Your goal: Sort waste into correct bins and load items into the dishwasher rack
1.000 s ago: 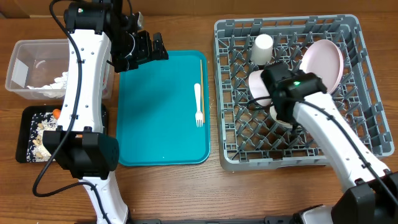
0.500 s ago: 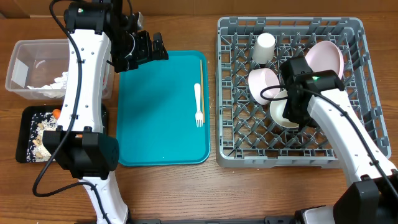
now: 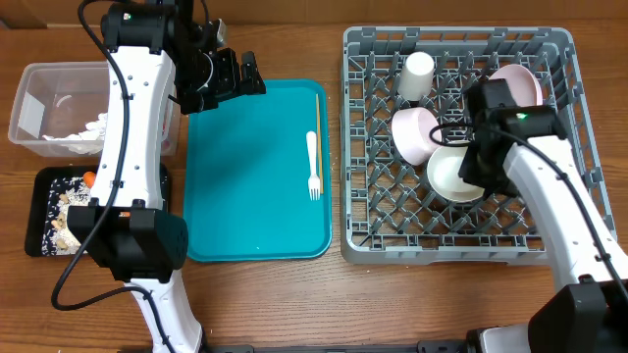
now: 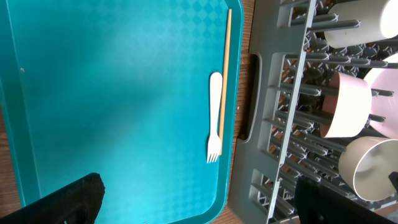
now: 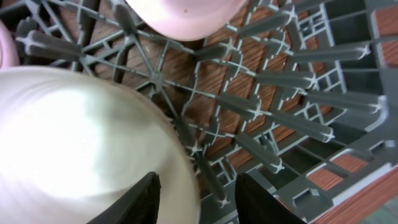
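Right gripper (image 5: 198, 190): jaws parted astride the rim of the white bowl (image 3: 453, 175), which sits in the dishwasher rack (image 3: 358, 235). Left gripper (image 3: 238, 76): spread wide, empty, over the teal tray (image 3: 245, 196) bearing fork (image 3: 313, 162) and chopstick (image 3: 318, 113).

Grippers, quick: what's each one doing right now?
Left gripper: open, holding nothing.
Right gripper: open, astride the white bowl rim, not clamped on it.

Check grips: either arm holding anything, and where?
Nothing held. Left gripper open over the teal tray; right gripper straddles the rim of the white bowl, jaws open.
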`<action>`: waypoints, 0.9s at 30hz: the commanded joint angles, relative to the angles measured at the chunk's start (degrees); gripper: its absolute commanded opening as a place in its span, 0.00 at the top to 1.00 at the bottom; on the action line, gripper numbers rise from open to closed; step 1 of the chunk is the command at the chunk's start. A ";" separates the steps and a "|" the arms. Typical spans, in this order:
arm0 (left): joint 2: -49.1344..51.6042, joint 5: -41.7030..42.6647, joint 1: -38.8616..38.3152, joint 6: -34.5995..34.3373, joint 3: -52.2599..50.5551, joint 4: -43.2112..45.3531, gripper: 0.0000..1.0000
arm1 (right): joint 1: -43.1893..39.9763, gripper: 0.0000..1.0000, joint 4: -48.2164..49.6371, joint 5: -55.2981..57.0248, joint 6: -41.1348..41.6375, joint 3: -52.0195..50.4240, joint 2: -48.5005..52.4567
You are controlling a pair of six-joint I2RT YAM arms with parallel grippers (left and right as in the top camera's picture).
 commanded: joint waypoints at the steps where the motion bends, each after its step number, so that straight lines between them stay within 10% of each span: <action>1: -1.84 -0.02 -0.35 0.46 1.27 0.17 0.00 | -4.11 0.58 1.33 -9.11 -4.15 1.49 -1.38; 8: -1.84 -0.02 -0.35 0.46 1.27 0.17 0.00 | -12.20 0.59 3.41 -28.11 -10.16 1.49 -1.38; 27: -1.84 -0.02 -0.35 0.46 1.27 0.17 0.00 | -14.91 0.70 1.75 -28.09 -9.97 -0.35 -1.38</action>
